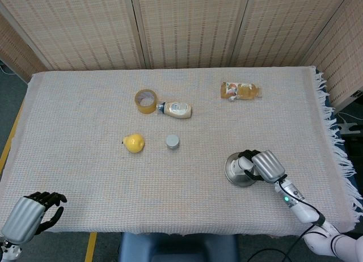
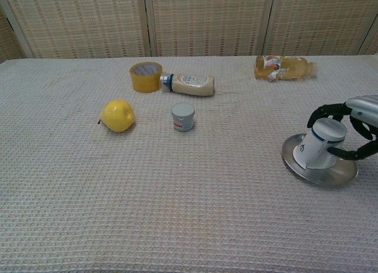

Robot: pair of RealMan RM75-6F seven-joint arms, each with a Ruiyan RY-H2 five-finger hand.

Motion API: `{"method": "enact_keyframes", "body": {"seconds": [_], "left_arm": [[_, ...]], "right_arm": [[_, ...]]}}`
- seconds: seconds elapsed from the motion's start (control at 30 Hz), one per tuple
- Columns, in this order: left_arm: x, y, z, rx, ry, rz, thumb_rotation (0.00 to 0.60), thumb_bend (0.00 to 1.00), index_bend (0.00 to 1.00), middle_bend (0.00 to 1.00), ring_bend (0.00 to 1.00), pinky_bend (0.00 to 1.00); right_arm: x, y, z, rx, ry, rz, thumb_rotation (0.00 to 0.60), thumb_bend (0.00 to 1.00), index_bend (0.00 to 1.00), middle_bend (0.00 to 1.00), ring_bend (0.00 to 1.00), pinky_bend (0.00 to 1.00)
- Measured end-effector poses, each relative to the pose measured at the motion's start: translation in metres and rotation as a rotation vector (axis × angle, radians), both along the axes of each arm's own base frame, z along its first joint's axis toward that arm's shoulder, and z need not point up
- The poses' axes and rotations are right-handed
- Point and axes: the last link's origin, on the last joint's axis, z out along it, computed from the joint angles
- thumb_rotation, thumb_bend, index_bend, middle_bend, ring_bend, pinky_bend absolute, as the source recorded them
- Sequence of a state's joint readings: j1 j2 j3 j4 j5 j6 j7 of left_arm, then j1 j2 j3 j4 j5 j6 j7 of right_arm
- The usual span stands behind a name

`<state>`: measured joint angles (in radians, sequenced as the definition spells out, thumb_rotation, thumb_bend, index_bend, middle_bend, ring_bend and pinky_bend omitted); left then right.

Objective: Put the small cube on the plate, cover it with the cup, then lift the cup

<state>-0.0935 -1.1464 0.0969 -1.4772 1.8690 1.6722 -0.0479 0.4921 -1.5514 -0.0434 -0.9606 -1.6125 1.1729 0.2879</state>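
Two views agree: from the head, your right hand point(image 1: 265, 165) wraps the inverted cup point(image 1: 245, 164) on the plate point(image 1: 232, 170), left hand point(image 1: 27, 215) curled empty; chest view suggests light, stiff, slick walls, so grip mid-height.

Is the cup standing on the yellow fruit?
No, the upside-down cup sits on the metal plate, held by the right hand, far from the fruit.

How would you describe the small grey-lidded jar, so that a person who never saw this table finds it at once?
Start at the roll of yellow tape near the table's far edge, beside the lying mayonnaise bottle. Come toward the camera to the yellow pear; the small jar stands just to its right. It alone stands upright there, short, with a flat grey lid.
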Motion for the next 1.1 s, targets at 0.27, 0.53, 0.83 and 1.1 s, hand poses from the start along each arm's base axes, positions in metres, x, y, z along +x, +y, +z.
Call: {"method": "enact_keyframes", "body": {"seconds": [0.27,0.53,0.83,1.1], "left_arm": [[-0.001,0.0,0.0,-0.003,0.001,0.004,0.6,0.43,0.47,0.57,0.59,0.69],[0.0,0.0,0.0,0.0,0.0,0.001,0.6,0.43,0.47,0.57,0.59,0.69],[0.0,0.0,0.0,0.005,-0.004,-0.002,0.6,0.43,0.47,0.57,0.59,0.69],[0.0,0.0,0.0,0.006,-0.004,-0.005,0.6,0.43,0.47,0.57,0.59,0.69]], "right_arm": [[-0.009,-0.01,0.003,-0.091,0.069,0.036,0.6,0.27,0.66,0.55,0.45,0.73],[0.001,0.006,-0.004,0.059,-0.116,-0.046,0.6,0.27,0.66,0.55,0.45,0.73],[0.001,0.006,0.003,0.038,-0.052,-0.009,0.6,0.27,0.66,0.55,0.45,0.73],[-0.009,-0.01,0.006,-0.102,0.076,0.067,0.6,0.27,0.66,0.55,0.45,0.73]]}}
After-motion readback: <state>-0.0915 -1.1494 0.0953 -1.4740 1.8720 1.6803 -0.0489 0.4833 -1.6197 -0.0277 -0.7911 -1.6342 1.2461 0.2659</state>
